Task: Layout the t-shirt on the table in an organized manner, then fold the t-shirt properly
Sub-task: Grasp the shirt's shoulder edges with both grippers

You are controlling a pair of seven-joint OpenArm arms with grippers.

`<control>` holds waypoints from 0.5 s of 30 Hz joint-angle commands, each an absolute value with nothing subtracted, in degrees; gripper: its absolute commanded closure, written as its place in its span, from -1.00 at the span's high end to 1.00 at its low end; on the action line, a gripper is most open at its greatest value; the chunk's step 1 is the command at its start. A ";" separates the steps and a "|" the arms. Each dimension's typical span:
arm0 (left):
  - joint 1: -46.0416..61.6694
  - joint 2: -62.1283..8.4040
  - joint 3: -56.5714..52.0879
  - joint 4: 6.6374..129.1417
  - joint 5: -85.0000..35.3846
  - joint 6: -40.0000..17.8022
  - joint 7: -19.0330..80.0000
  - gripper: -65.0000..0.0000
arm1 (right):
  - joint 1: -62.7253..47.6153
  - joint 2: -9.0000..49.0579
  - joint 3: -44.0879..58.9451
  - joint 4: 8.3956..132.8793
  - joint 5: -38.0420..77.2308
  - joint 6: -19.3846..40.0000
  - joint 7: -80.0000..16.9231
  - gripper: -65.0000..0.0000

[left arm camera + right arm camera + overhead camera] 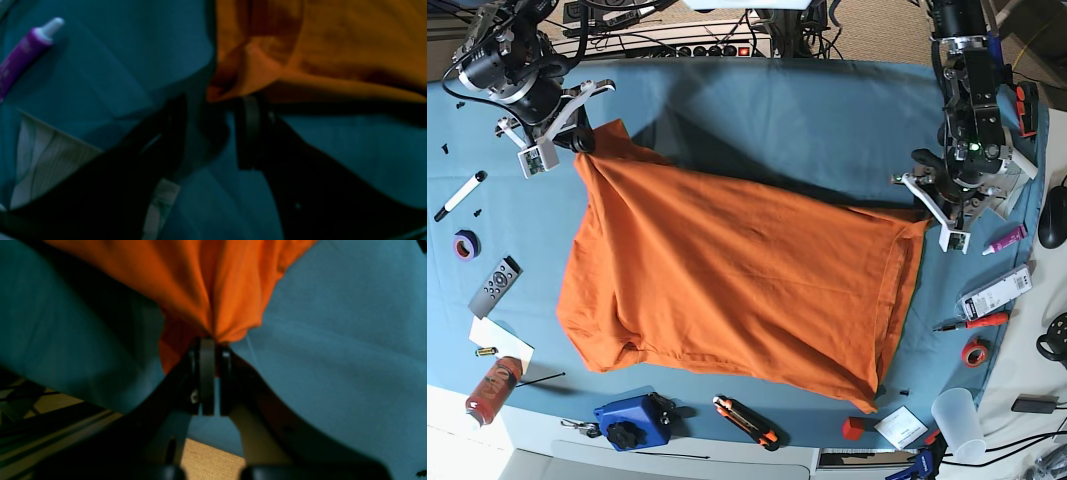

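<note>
The orange t-shirt [727,280] lies spread across the blue-teal table [777,120], with wrinkles and a folded strip along its right side. At the shirt's upper left corner, my right gripper [582,143] is shut on a bunched fold of cloth. The right wrist view shows that fold of the t-shirt [213,290] pinched at the right gripper [215,346]. My left gripper [924,213] is at the shirt's upper right corner. In the left wrist view the left gripper [213,113] stands open, and the t-shirt [300,50] corner lies just past its fingertips, with no cloth between them.
A purple tube [26,53] and a white box [995,292] lie right of the left arm. A marker [460,195], tape roll [466,244], remote [495,286] and can [492,385] sit at the left edge. A blue device [632,422], cutter [747,420] and cup [957,415] line the front.
</note>
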State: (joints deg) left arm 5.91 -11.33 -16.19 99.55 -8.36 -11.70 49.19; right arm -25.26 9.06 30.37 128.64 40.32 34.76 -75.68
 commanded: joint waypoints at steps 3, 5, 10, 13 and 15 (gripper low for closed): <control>5.19 -12.08 -16.27 100.47 -9.76 -11.68 47.94 -0.23 | -25.23 9.72 30.72 129.64 40.47 35.00 -74.78 -1.00; 5.19 -12.10 -16.29 100.44 -11.49 -14.13 47.90 -0.23 | -25.23 9.72 30.72 129.64 40.47 35.00 -74.76 -1.00; 4.91 -12.05 -16.25 100.05 -14.37 -19.55 45.25 -0.23 | -25.23 9.69 30.72 129.64 40.47 34.98 -74.78 -1.00; 4.58 -12.10 -16.25 100.01 -14.13 -17.37 45.39 -0.56 | -25.23 9.72 30.72 129.64 40.47 34.98 -74.78 -1.00; 4.60 -12.10 -16.27 100.01 -14.13 -16.29 46.26 -1.00 | -25.23 9.72 30.72 129.64 40.45 35.00 -74.70 -1.00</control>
State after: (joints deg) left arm 5.34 -11.51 -16.10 99.20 -13.61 -16.27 46.92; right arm -25.26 9.04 30.37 128.64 40.34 34.76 -75.66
